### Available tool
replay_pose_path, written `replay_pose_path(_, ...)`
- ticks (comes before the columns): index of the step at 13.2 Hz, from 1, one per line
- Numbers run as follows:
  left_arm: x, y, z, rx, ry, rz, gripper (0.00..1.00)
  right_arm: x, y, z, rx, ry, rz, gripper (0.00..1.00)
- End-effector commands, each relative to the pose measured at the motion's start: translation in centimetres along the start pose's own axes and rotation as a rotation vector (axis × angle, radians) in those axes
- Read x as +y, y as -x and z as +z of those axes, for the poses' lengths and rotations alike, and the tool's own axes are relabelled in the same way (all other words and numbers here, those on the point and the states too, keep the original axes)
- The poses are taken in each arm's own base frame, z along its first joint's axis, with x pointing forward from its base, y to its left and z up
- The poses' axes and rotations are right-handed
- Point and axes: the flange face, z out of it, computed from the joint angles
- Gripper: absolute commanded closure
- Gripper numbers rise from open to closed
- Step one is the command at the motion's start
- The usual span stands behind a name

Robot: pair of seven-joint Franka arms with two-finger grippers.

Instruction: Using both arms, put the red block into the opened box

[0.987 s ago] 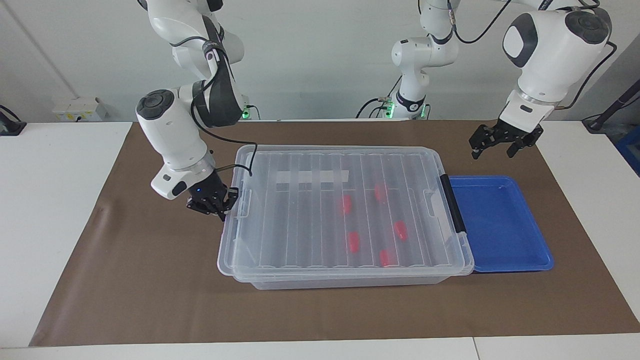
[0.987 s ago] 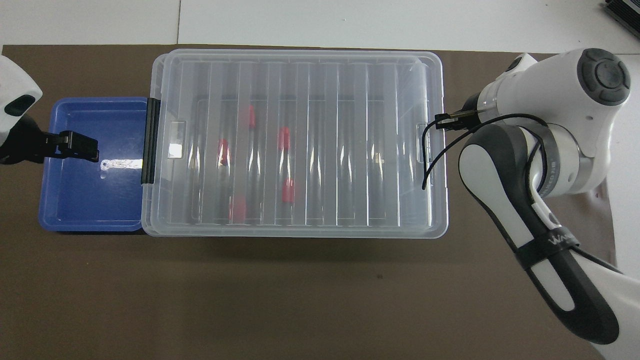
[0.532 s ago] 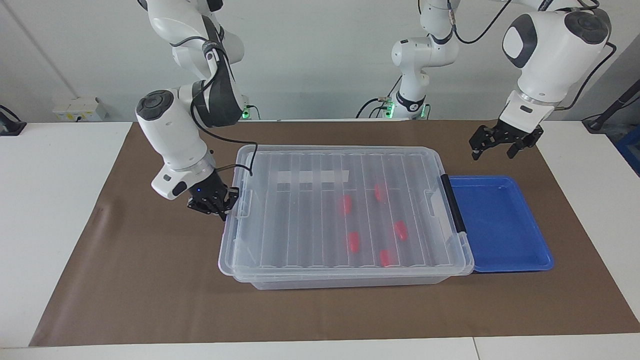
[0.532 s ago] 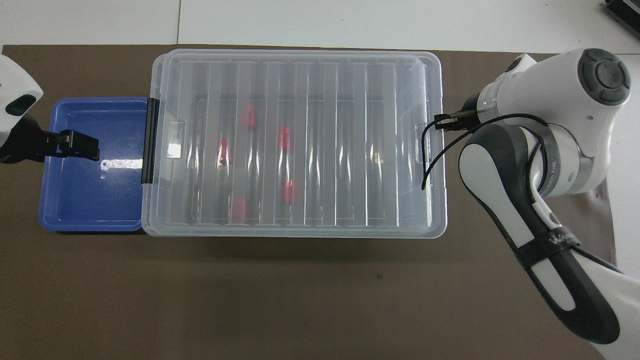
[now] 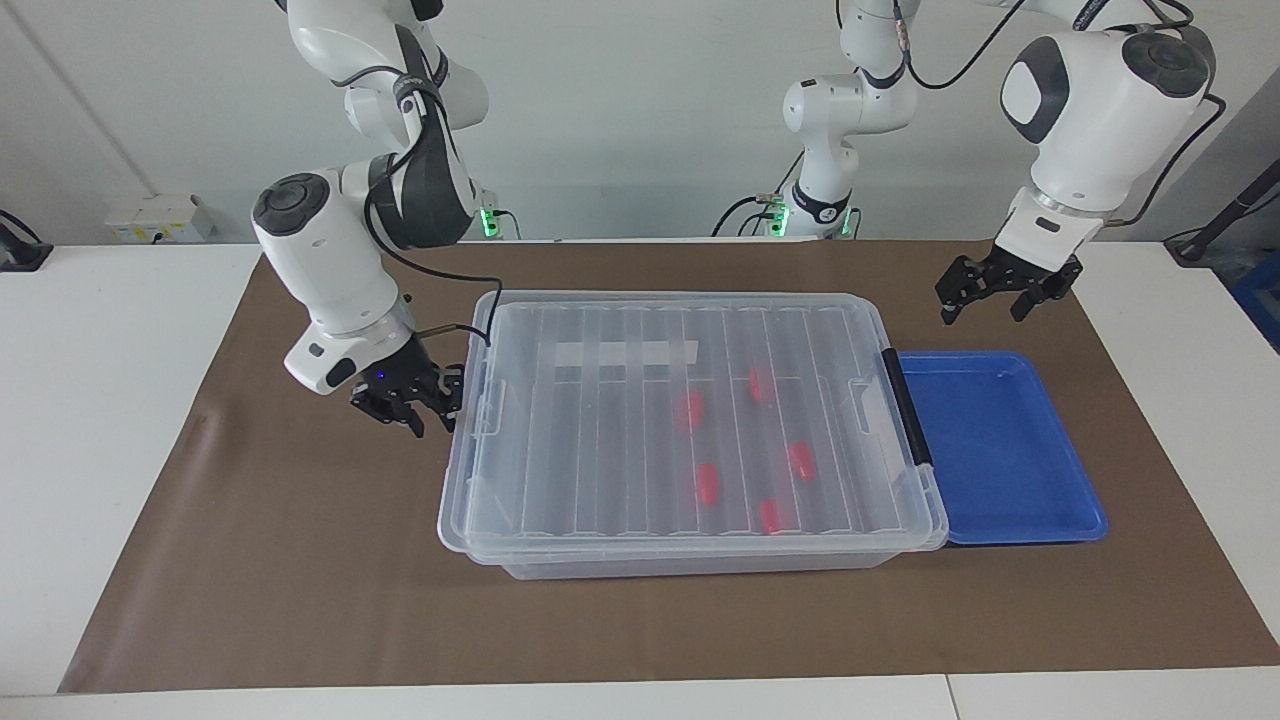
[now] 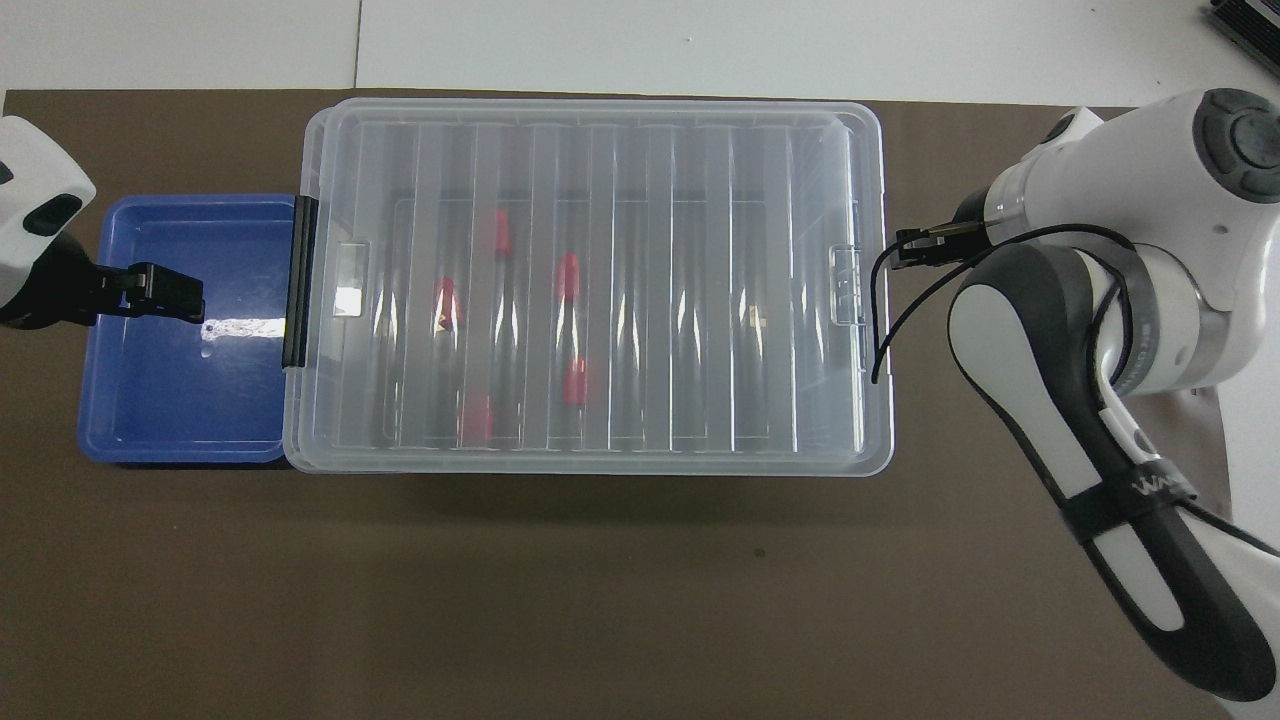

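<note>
**Clear plastic box lidded, five red blocks inside, both claws off it**

Clear plastic box [image 5: 690, 430] sits mid-counter on the brown mat [image 5: 300, 560], its ribbed lid [image 6: 590, 280] down flat. Through the lid five red blocks are visible on the box floor; taking the lid as a clock face in the facing view, they cluster between 3 and 6 o'clock. One red block [image 5: 692, 408] lies near centre, the others around it, apart from each other.

A blue tray [image 5: 1000, 450] touches the box at the end with the black handle [image 5: 905, 405], toward the left arm's end.

Left claw [image 5: 985, 295] hangs spread over the tray, holding nothing.

Right claw [image 5: 410, 400] is just beside the box's other end, by the lid latch [image 5: 490, 405], not touching it as far as I can see. Its fingers are partly spread; whether they are moving I cannot tell.
</note>
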Motion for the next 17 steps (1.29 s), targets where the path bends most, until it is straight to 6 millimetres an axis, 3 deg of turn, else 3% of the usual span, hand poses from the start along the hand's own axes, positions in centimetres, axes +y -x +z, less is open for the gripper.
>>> replay_pose_path(1,-0.3,1.0,-0.2,0.022,0.013,0.006,0.0,2.8,1.2,-3.4,0.0,0.067,0.01,0.0)
replay_pose_path(5,-0.3,1.1,-0.1,0.021,0.013,0.006,0.0,6.4,3.2,-9.6,-0.044,0.099,0.064,0.0)
replay_pose_path(10,-0.1,1.1,0.0,0.021,0.013,0.008,0.0,6.0,7.3,-16.0,-0.154,0.099,0.174,0.0)
replay_pose_path(15,0.0,1.0,0.0,0.03,0.013,0.008,0.0,6.2,8.0,-18.1,-0.184,0.106,0.154,0.0)
replay_pose_path(17,0.1,1.1,0.1,0.027,0.013,0.008,0.0,8.6,8.7,-18.9,-0.212,0.093,0.133,0.0)
